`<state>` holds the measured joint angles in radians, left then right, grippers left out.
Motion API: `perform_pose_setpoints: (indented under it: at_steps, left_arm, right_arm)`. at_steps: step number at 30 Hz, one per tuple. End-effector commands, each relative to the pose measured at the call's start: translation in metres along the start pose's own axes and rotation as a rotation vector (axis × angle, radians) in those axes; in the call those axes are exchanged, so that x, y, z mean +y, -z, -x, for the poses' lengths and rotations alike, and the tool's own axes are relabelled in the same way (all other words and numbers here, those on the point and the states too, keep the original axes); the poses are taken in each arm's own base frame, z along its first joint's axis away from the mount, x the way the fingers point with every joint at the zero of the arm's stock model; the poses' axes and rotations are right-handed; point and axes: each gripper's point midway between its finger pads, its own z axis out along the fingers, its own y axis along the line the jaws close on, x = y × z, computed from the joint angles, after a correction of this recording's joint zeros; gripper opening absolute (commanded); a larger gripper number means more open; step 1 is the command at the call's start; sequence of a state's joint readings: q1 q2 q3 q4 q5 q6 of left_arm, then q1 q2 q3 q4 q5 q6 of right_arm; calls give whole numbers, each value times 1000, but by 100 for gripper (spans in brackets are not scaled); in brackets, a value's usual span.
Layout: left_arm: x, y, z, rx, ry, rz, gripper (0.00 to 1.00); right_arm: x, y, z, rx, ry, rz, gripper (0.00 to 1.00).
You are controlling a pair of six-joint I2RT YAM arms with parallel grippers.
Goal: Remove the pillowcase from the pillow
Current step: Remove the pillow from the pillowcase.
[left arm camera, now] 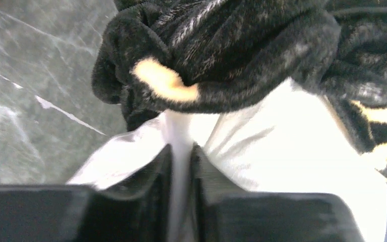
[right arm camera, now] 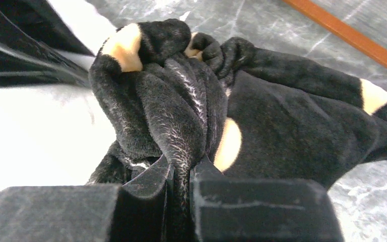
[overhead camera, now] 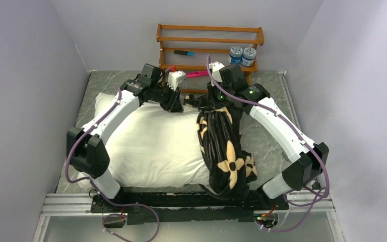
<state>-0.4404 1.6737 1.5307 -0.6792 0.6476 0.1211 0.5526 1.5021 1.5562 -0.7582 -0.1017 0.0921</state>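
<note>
I am finding no legible text, number or brand mark in any of the three views. The two jars [overhead camera: 236,54] on the wooden rack [overhead camera: 209,39] are showing blue-and-white printed lids and labels, but the printing is too small for me to read. I am reading no lettering on the pillow [overhead camera: 151,146] or on the pillowcase [overhead camera: 221,146] from the overhead or wrist cameras.
</note>
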Motion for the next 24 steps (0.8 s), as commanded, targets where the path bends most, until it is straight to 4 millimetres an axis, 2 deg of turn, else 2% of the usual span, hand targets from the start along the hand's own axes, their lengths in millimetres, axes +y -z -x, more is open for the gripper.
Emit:
perform_pose_setpoints:
  at_steps: [1,2,9,14,18,20,22,24]
  left_arm:
    - [-19,29,6,-14,-37,26,8]
    - [-19,34,10,-25,-41,46,5]
    - [-16,71,24,-89,-33,212,5]
    - [-22,94,20,-122,-14,276,5]
    - [-32,108,14,-157,-20,290,5]
    - [-39,112,10,-173,-24,274,5]
    - [-45,112,3,-175,-16,256,5]
    - [-50,110,-3,-173,-7,230,5]
  right_arm:
    - [-44,57,65,-274,32,-236,0]
    - [-49,61,64,-273,31,-264,0]
    - [-90,95,63,-304,-19,-454,0]
    - [-117,112,54,-306,-77,-564,0]
    - [-134,114,43,-292,-126,-603,0]
    - [-136,110,40,-278,-132,-591,0]
    - [-129,106,44,-280,-121,-544,3]
    - [-114,100,51,-292,-81,-445,13]
